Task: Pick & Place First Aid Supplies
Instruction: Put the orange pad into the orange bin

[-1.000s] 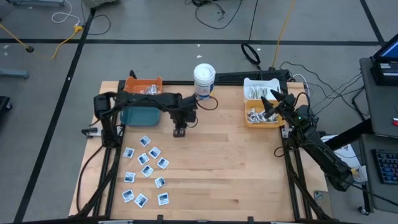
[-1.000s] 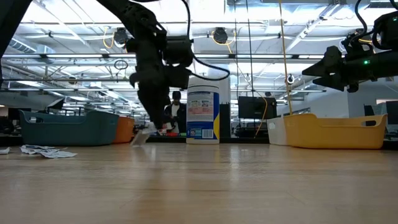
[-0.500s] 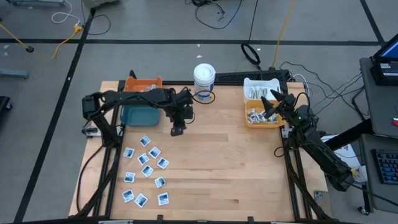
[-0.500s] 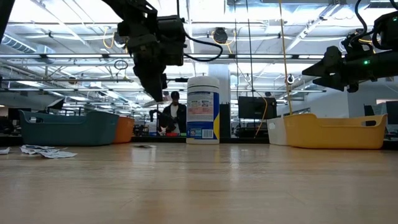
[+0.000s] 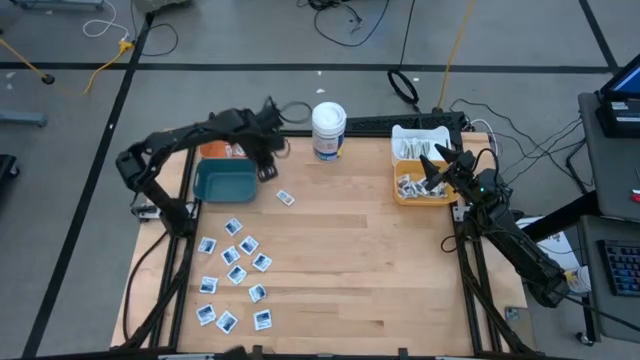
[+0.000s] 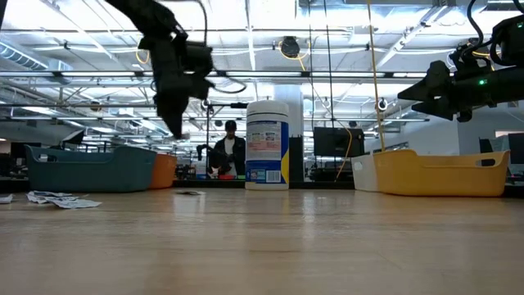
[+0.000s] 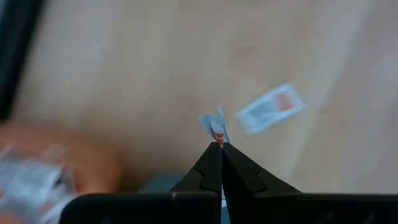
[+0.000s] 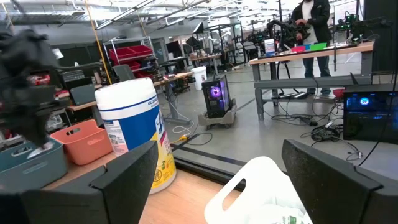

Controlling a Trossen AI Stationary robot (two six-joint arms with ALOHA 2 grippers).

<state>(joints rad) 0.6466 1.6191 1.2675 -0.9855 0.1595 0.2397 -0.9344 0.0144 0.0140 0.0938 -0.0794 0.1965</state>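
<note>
Left claw (image 7: 221, 144) pinches a small packet (image 7: 214, 124) (white-blue, red mark).

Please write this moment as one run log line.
left gripper: shut on small packet, above table beside teal bin | right gripper: open, over yellow bin

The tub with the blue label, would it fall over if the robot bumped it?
Probably, if hit near the top. The tub stands upright and is taller than it is wide, so a high push could tip it. Once down, its round shape would likely let it roll. A low nudge might only slide it along the table. How full it is cannot be seen.
</note>
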